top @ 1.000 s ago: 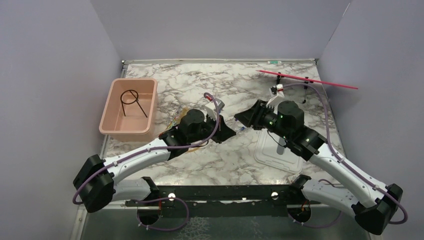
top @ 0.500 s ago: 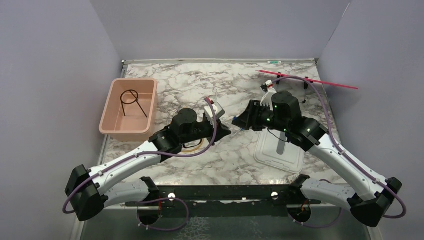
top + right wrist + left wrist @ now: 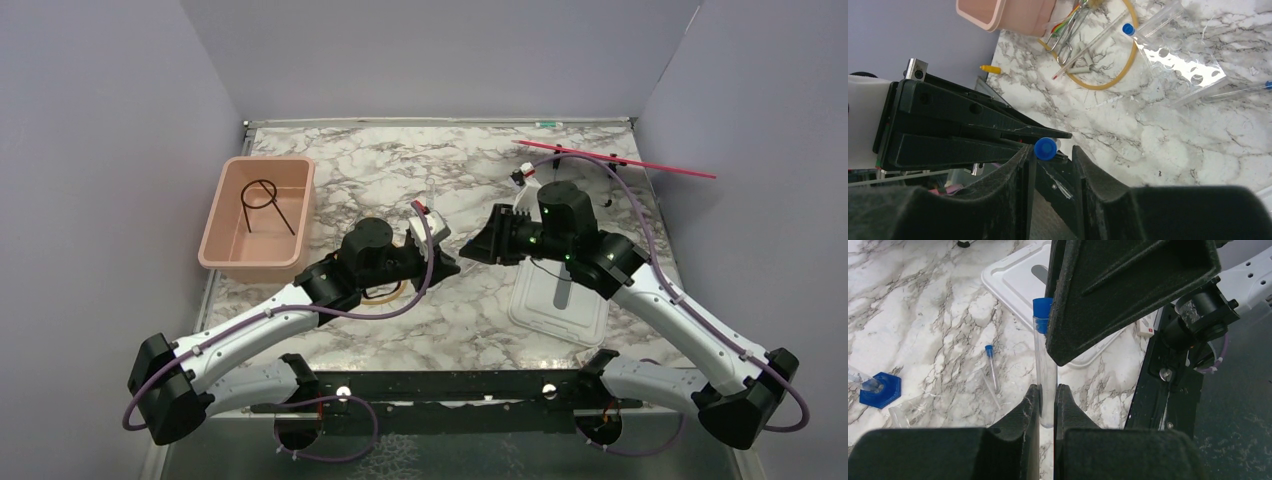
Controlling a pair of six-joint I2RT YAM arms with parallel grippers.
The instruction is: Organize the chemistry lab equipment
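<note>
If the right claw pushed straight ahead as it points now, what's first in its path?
Probably the blue-capped tube held by the left claw; its cap sits between the fingertips of the right claw.

**Legible markings: none**

No text, number or brand reads clearly in any view. Small white tag (image 3: 1146, 329) beside the black frame, left wrist view: red mark on it, too small to make out. Clear blue-capped tube (image 3: 1045, 365): graduations, if any, cannot be told.
</note>
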